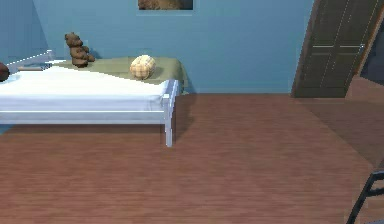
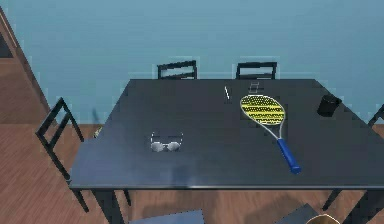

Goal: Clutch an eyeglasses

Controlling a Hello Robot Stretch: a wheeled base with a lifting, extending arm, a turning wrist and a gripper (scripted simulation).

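Toward the lower left of the dark table [image 2: 200, 120] in the arm side view, the eyeglasses [image 2: 166, 144] lie on the top, well apart from the tennis racket [image 2: 268, 120] at right centre. From that I judge the grasp not yet made: reach, grip and lift are all left to do. How the end effector stands, I cannot tell. A small dark object [image 2: 327, 105] at the table's upper right is a cup, and the tabletop hides the chairs [image 2: 177, 70] behind it from the backrest down.

No legible text, label, brand, number or sign anywhere: none on the racket [image 2: 265, 112], the dark cup [image 2: 327, 105] or the wall picture [image 1: 165, 4].
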